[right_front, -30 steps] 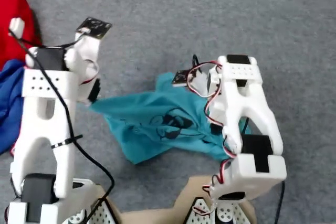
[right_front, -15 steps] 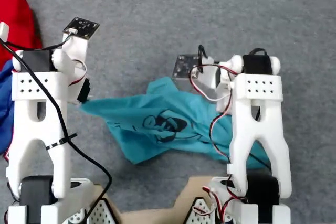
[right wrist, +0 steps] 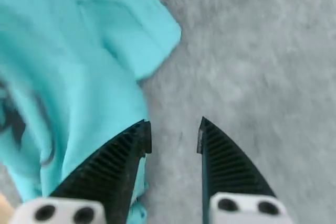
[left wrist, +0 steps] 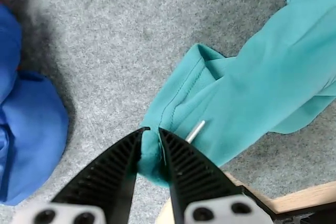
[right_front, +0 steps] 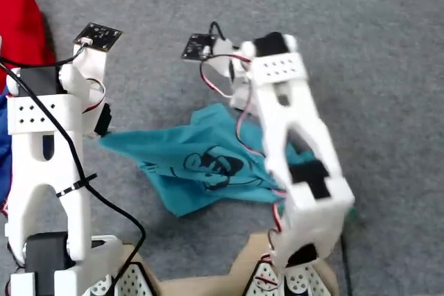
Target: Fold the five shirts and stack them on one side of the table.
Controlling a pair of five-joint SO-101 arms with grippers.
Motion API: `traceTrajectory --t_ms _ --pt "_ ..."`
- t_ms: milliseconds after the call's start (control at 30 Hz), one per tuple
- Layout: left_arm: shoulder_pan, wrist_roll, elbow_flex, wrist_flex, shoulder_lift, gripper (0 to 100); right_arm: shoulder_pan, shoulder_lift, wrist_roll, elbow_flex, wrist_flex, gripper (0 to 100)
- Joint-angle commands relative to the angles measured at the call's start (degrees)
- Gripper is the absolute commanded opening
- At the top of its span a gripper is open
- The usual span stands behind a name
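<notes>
Left gripper is pinched shut on a hem corner of the teal shirt. Over the last second it dragged that corner further toward 9 o'clock. Right gripper has jaws apart and holds nothing, over the grey table just beside the shirt edge. Its arm swung from the 3 o'clock side toward 12 and now slants across the shirt. Shirt lies mid-table, crumpled, long axis 9-to-3, pointed end at 9. Blue shirt and red shirt sit at the 9–10 o'clock edge.
</notes>
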Motion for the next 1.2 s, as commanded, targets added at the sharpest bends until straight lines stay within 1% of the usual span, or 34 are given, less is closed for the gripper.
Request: traceTrajectory --t_ms 0,167,367,467,667,833,900,1000,1033,1067,1167 --pt "-0.6 -0.3 0.1 0.6 -2.2 2 -2.2 8.7 -2.5 -12.1 3.8 16.1" --pt "-0.6 -0.3 0.1 0.6 -2.0 2 -2.4 18.7 -4.2 -23.4 9.5 16.3" --pt "-0.6 -0.3 0.1 0.6 -1.8 2 -2.9 25.1 -5.5 -32.5 14.7 16.3" --pt "-0.6 -0.3 0.0 0.6 -1.8 2 -4.3 26.7 -6.2 -33.9 16.0 16.3" --pt "-1.6 -0.3 -0.2 0.5 -1.8 2 -7.3 31.7 -10.5 -34.1 15.6 16.3" --pt "-3.3 -0.3 -0.2 0.5 -1.7 2 -7.1 36.2 -10.6 -34.2 13.9 15.9" --pt "-3.8 -0.3 0.1 0.5 -1.7 2 -6.5 37.1 -10.6 -34.2 13.6 13.2" --pt "-4.0 -0.3 0.1 0.5 -1.7 2 -5.8 37.1 -10.9 -35.3 13.8 1.6" --pt "-4.0 -0.3 0.1 0.5 -1.7 2 -5.6 37.0 -11.8 -36.1 13.9 0.2" --pt "-4.0 -0.3 0.1 0.5 -1.7 2 -4.9 36.9 -12.7 -37.1 14.1 1.7" --pt "-4.0 -0.4 0.1 0.5 -1.7 2 -2.9 36.8 -15.4 -42.2 15.4 0.5"
